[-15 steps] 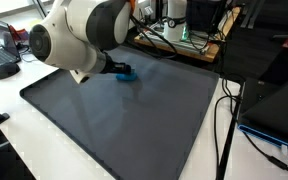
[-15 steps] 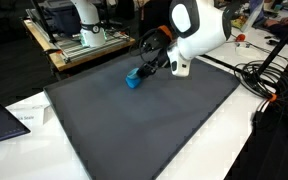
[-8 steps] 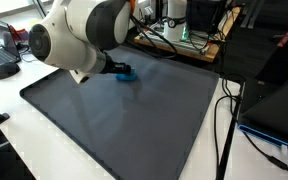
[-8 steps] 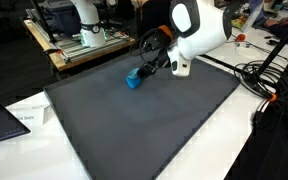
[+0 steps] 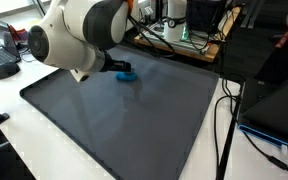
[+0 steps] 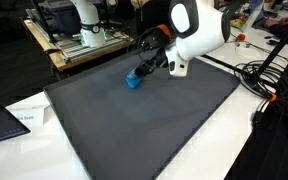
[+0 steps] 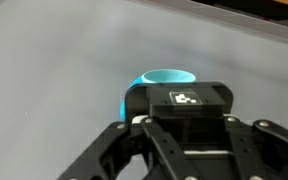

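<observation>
Here the tool (image 6: pixel 141 71) grips a blue cup (image 6: pixel 133 79) on the grey mat (image 6: pixel 144 125)

Your arm is bent low and reaches forward, its white elbow joint bulking large in both exterior views. Your hand (image 6: pixel 140 71) hangs down at the wrist, fingers about half closed on the cup.
</observation>
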Action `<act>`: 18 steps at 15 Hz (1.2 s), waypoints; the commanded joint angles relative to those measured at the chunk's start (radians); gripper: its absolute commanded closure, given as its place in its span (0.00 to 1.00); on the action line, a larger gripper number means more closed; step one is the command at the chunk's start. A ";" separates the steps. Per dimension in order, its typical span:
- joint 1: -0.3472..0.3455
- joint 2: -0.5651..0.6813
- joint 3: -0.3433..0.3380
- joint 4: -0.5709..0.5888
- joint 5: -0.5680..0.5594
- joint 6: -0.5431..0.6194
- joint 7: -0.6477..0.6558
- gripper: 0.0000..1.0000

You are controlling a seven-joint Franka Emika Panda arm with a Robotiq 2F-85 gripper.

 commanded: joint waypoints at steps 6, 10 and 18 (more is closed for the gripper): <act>-0.030 0.149 0.004 0.198 0.073 -0.033 0.038 0.78; -0.040 0.224 0.011 0.292 0.104 -0.070 0.057 0.78; -0.044 0.301 0.038 0.402 0.144 -0.045 0.079 0.78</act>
